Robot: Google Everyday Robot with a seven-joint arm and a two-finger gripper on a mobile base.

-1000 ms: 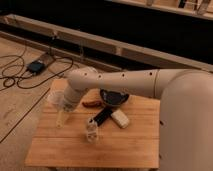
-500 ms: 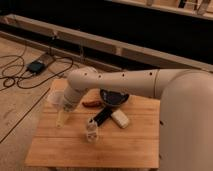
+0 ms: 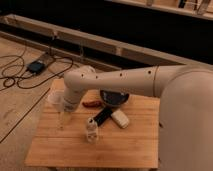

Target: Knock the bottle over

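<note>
The bottle [image 3: 91, 131], small, slim and clear with a dark cap, stands upright near the middle of the wooden table [image 3: 125, 147]. My white arm reaches in from the right and bends down over the table's left part. The gripper [image 3: 62, 118] hangs well above the table, to the left of the bottle and apart from it. A white translucent cup [image 3: 53, 97] stands at the table's back left, just behind the gripper and partly hidden by the arm.
A white rounded block [image 3: 120, 119] and a black object [image 3: 103, 116] lie just right of the bottle. A dark bowl [image 3: 114, 98] and a reddish object [image 3: 91, 104] sit behind them. Cables and a small device [image 3: 36, 66] lie on the floor at left.
</note>
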